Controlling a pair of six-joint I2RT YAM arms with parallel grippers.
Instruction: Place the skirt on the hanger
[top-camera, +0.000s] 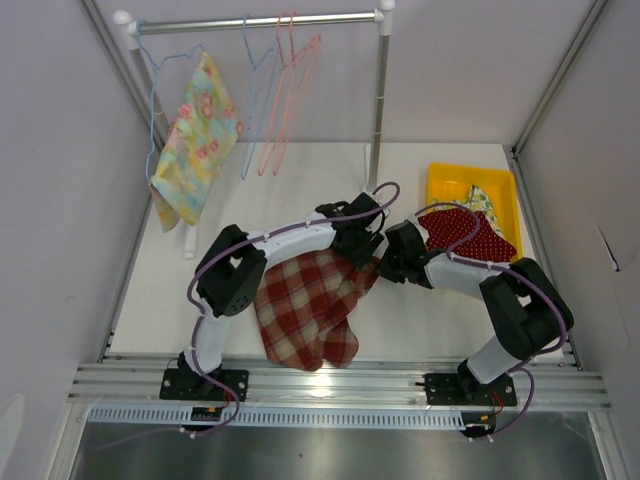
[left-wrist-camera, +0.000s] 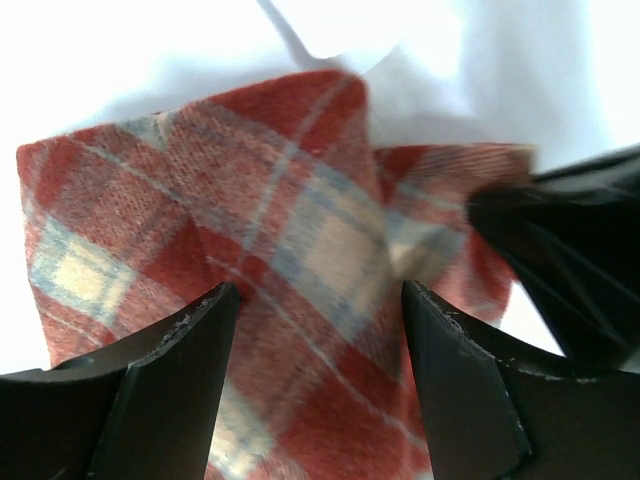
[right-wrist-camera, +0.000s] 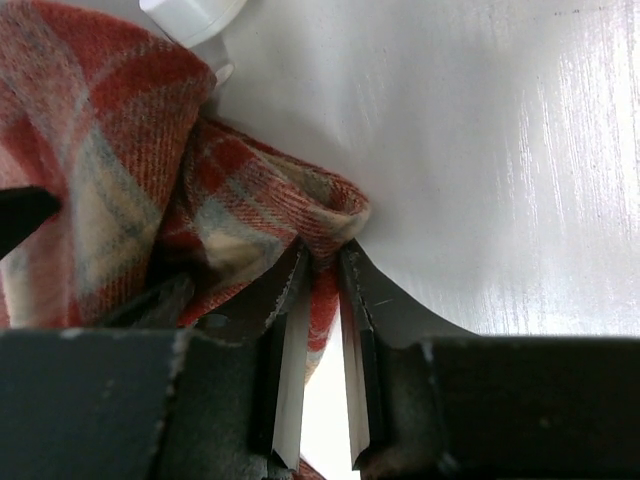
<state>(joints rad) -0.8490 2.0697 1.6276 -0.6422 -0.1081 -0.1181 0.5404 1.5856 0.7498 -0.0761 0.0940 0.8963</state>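
Lying on the table (top-camera: 430, 320), skirt (top-camera: 300, 310) bunched toward 1 o'clock | right gripper (right-wrist-camera: 322, 258) nearly closed, pinching a hem fold | left gripper (left-wrist-camera: 318, 300) spread wide astride the cloth, clamping nothing | hangers (top-camera: 283, 100) at 12 o'clock.

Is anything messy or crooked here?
Yes. The plaid skirt lies crumpled on the table, bunched up where the right gripper pinches it. The flowery cloth hangs lopsided on its blue hanger.

Lab test cell: white panel walls (top-camera: 50, 200), aluminium rail (top-camera: 340, 385), garment rack (top-camera: 260, 22).
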